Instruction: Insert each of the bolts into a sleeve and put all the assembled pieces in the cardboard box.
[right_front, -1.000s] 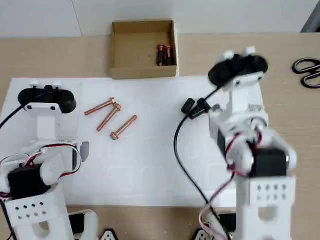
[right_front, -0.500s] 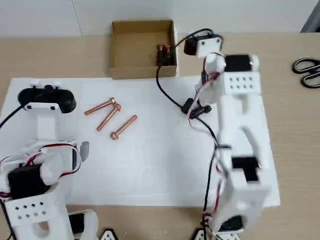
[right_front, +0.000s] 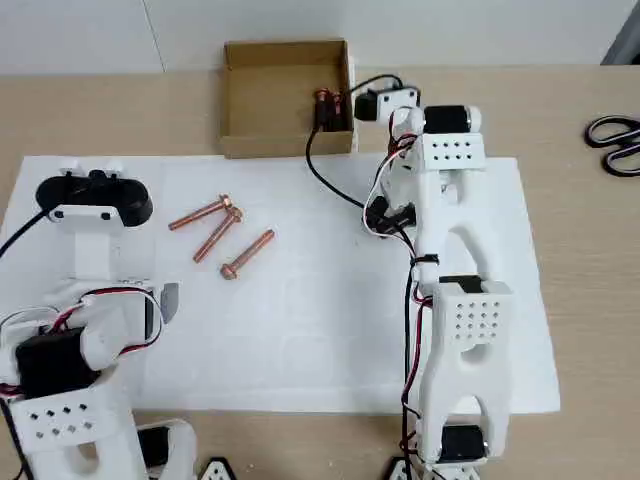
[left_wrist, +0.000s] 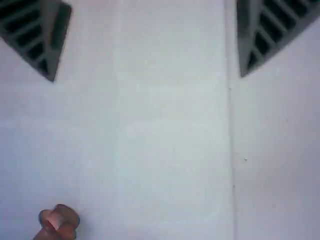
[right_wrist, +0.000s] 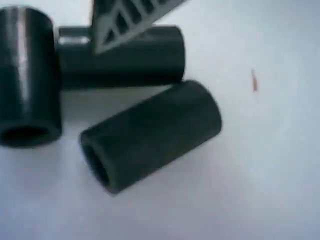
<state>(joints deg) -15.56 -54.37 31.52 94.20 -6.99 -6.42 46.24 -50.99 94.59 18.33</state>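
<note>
1. The cardboard box stands at the upper centre of the high view, on the wooden worktop, at the far edge of a white sheet. Assembled pieces, copper bolts in black sleeves, lie against its right wall.
2. Three loose copper bolts lie close together on the sheet, left of centre and below the box.
3. Loose black sleeves lie on the sheet right of centre, partly under the right arm. The right wrist view shows three, just beside one another.
4. The right gripper hangs over these sleeves. Whether it is released or clenched cannot be told.
5. The left arm sits at lower left. The left gripper faces the sheet, its fingers released and grasping nothing. A bolt head shows at the lower left of the left wrist view.
6. Scissors lie on the worktop at the right edge.
</note>
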